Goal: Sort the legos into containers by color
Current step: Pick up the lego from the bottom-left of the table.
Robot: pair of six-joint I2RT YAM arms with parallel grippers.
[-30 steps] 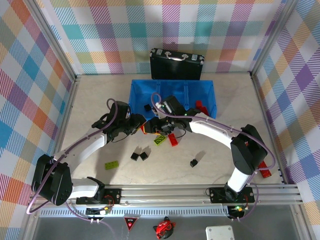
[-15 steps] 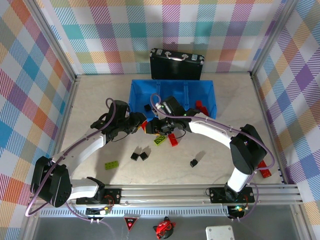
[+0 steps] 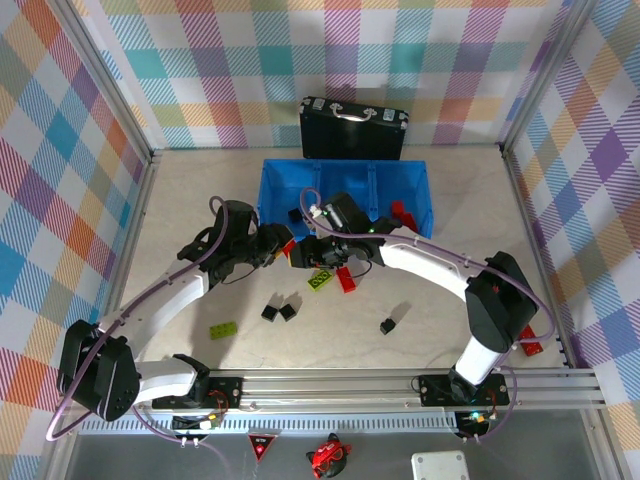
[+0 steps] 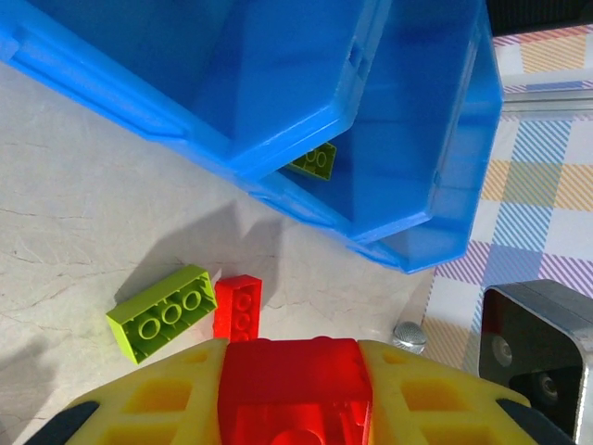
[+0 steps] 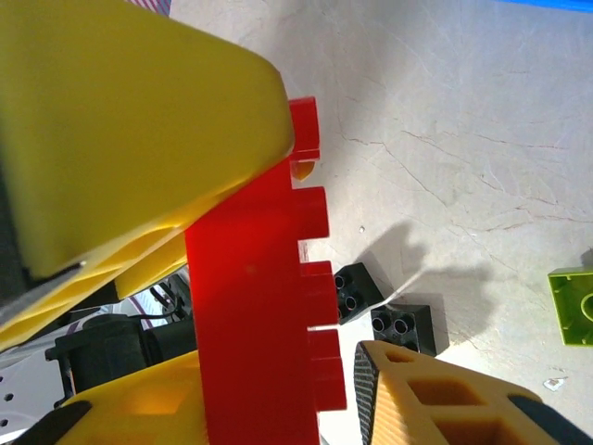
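Clenched: left gripper [image 4: 296, 399], yellow fingers [image 4: 148, 408] pressed from 9 and 3 o'clock onto a red brick [image 4: 295, 371], seen end-on at 6 o'clock of the left wrist view.

Still part open: right gripper [image 5: 310, 246], around a long red brick [image 5: 246, 306]. Long axis from 12 to 6 o'clock in the right wrist view, studs toward 3 o'clock. Upper finger [image 5: 139, 120] on the brick's top end at 11 o'clock, lower fingertip [image 5: 389, 389] by the studs at 5 o'clock. Cannot tell whether one brick or two.

From above, both grippers tip to tip, just at 6 o'clock of the blue bin [image 3: 345, 172], by its left compartment.

On the table [image 3: 200, 200], at 5 o'clock of the grippers: lime-green brick [image 3: 320, 281], underside up, long axis 8 to 2 o'clock, with a small red brick [image 3: 346, 280] just beside it. At 6 o'clock: two black cubes [image 3: 270, 312] side by side. At 4 o'clock, well apart: third black cube [image 3: 386, 325]. At 7 o'clock: second green brick [image 3: 224, 329].

Inside the bin: black piece [image 3: 295, 215] in the left compartment, red piece [image 3: 402, 212] in the right one.

At 12 o'clock of the bin: black case [image 3: 352, 128].
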